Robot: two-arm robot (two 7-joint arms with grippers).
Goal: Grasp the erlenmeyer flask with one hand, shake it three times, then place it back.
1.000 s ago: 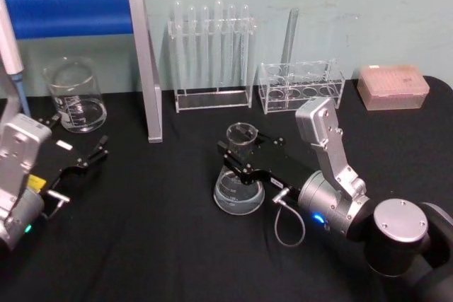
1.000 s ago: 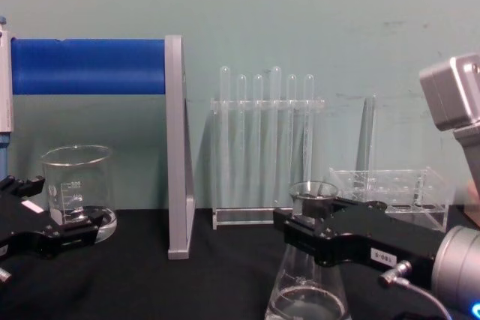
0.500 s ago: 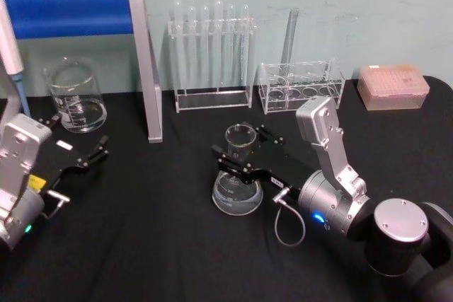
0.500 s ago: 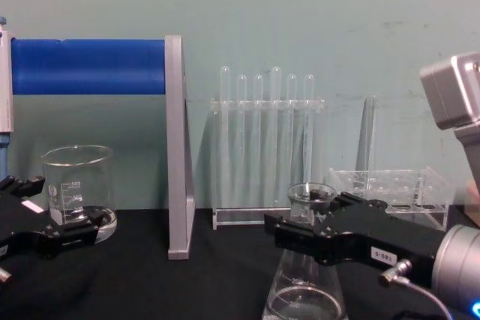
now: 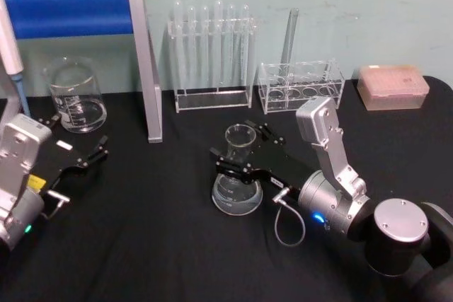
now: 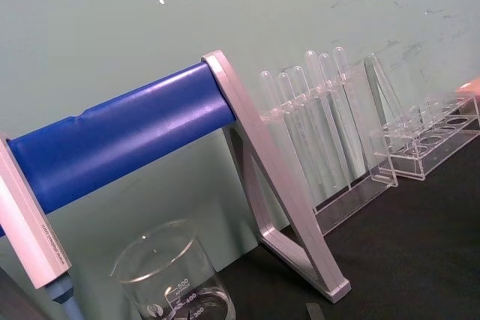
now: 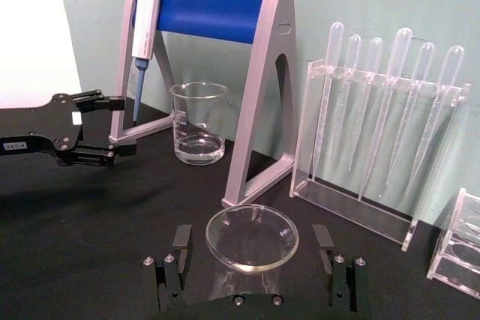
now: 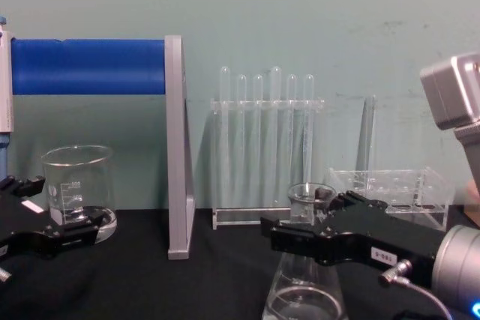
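On my far left, the left gripper (image 5: pixel 99 150) sits low over the black table (image 5: pixel 141 245), parked, its two thin fingers spread apart with nothing between them. Just behind it stands the glass beaker (image 5: pixel 74 95), upright near the back wall, and a pipette (image 5: pixel 10 47) hangs at the left end of the blue-barred stand (image 5: pixel 92 12) above it. The stand's grey leg (image 5: pixel 146 68) comes down to the table between the beaker and the rack of tall tubes (image 5: pixel 211 58).

Moving toward the middle, I see the erlenmeyer flask (image 5: pixel 238 175) standing upright on the table, in front of the tube rack and well apart from it, with a little clear liquid pooled in its wide base. The right gripper (image 5: pixel 237 153) has its jaws on either side of the flask's neck — from my right wrist camera the flask's rim (image 7: pixel 252 237) sits centred between the two fingers (image 7: pixel 171 267), with a visible gap on each side, so the jaws are spread and not pinching the glass. From the chest camera the gripper (image 8: pixel 304 219) crosses the neck just under the flared rim.

Further right, a low clear rack (image 5: pixel 301 86) holds a single tall tube (image 5: pixel 289 33), and a pink box (image 5: pixel 393 86) sits at the table's back right corner — the right arm's silver wrist (image 5: pixel 329 210) shows a blue light.
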